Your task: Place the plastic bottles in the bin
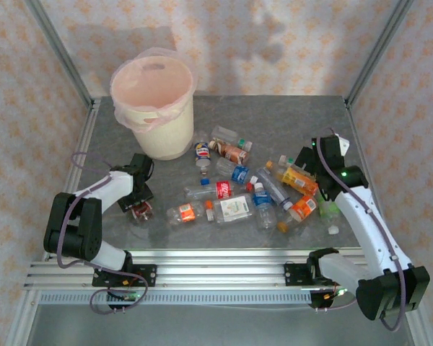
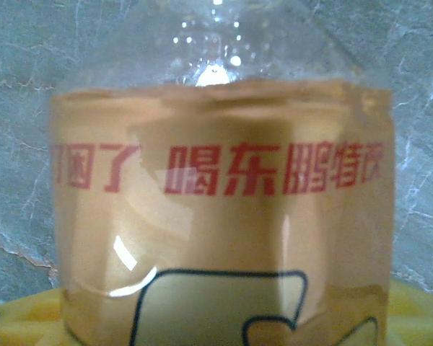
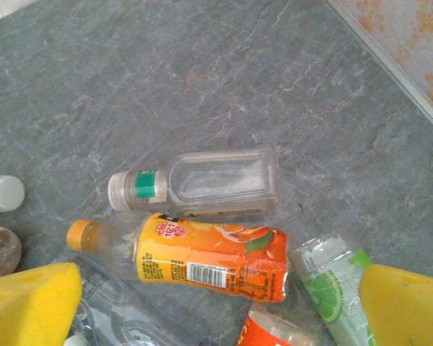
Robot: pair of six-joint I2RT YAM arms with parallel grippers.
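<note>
Lower left of top view: left gripper (image 1: 139, 209) over amber plastic bottle (image 2: 224, 216) with tan label and red lettering. Yellow pads (image 2: 18, 321) flank it; can't tell if I'm pinching yet. Right gripper (image 3: 216, 303) spread wide above orange-labelled bottle (image 3: 202, 256). One round cream plastic bin (image 1: 162, 137), pink-lined, upper left, looks empty. Roughly twelve bottles (image 1: 234, 209) loose on grey marbled table (image 1: 289, 115). Nothing binned, all left.

Bottles clipped by edges or covered

In the left wrist view the amber bottle (image 2: 224, 216) runs off the top and bottom edges, its red print clipped at the left. From above, the left gripper (image 1: 139, 207) covers most of it, hiding how the jaws stand. In the right wrist view a lime-labelled bottle (image 3: 332, 285) is cut by the bottom edge.
</note>
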